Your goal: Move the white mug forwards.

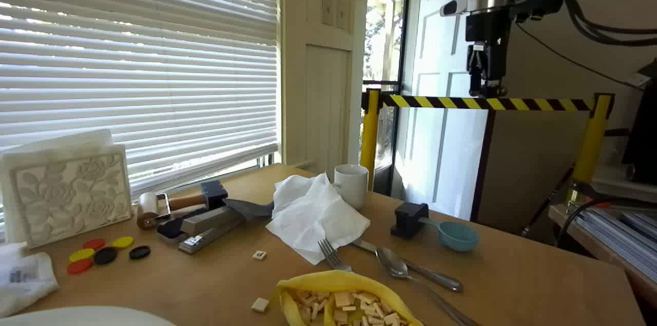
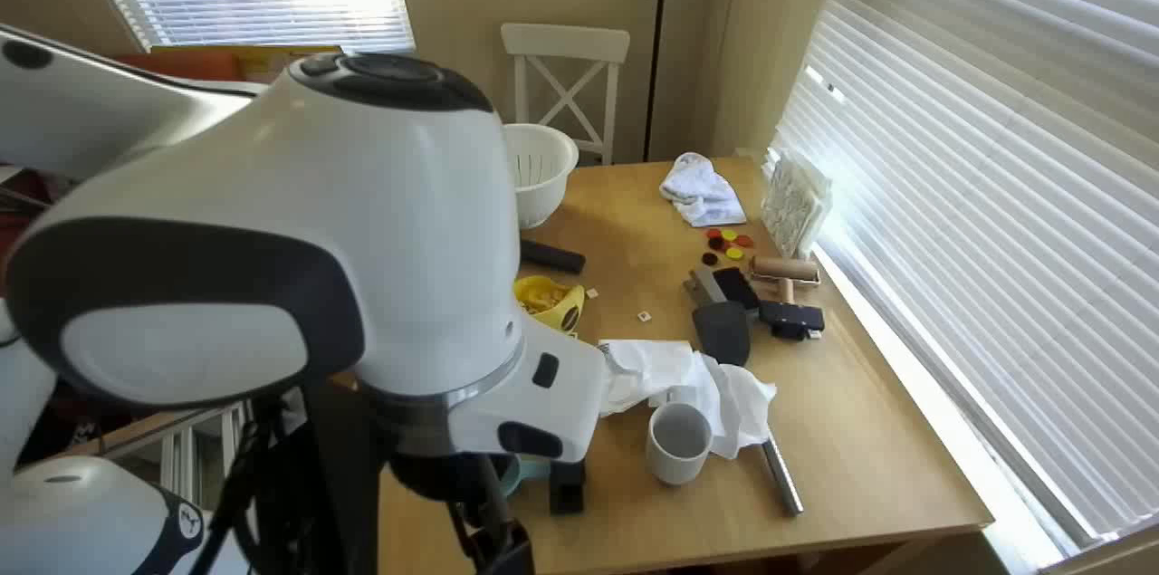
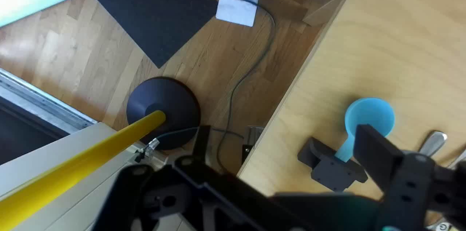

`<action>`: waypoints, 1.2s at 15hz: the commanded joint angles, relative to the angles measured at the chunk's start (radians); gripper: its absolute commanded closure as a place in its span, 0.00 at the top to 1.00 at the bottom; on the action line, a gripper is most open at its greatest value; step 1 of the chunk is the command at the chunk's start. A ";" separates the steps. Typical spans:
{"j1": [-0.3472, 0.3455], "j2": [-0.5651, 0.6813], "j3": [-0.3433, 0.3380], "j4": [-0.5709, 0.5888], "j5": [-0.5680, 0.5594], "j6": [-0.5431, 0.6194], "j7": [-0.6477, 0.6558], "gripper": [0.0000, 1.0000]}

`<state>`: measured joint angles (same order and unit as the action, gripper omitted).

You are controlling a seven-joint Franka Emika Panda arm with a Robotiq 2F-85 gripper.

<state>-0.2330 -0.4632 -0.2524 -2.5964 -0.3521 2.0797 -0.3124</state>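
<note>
The white mug [image 1: 351, 186] stands upright on the wooden table, close to its edge. It also shows in an exterior view [image 2: 675, 459], with its mouth up and the crumpled white tissue paper [image 2: 741, 407] right beside it. Its handle is not clear. The mug is out of the wrist view. My gripper [image 3: 287, 147] is open with its fingers wide apart and nothing between them. In an exterior view the gripper [image 1: 485, 91] hangs high above the table level, apart from the mug. It also shows low in an exterior view [image 2: 498, 548], partly cut off.
A blue scoop [image 3: 369, 114] rests with its handle on a black block [image 3: 333, 171] near the table edge. A fork [image 1: 333, 254], spoon [image 1: 392, 263] and yellow bowl of wooden tiles [image 1: 339, 277] lie nearer. Tools [image 1: 215, 223] lie beside the tissue. A yellow barrier post [image 3: 91, 165] stands beyond the table.
</note>
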 commanded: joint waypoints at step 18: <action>0.048 0.541 0.092 0.321 0.248 0.414 0.620 1.00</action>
<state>-0.1767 -0.0589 -0.1526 -2.3640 -0.1278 2.3688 0.2114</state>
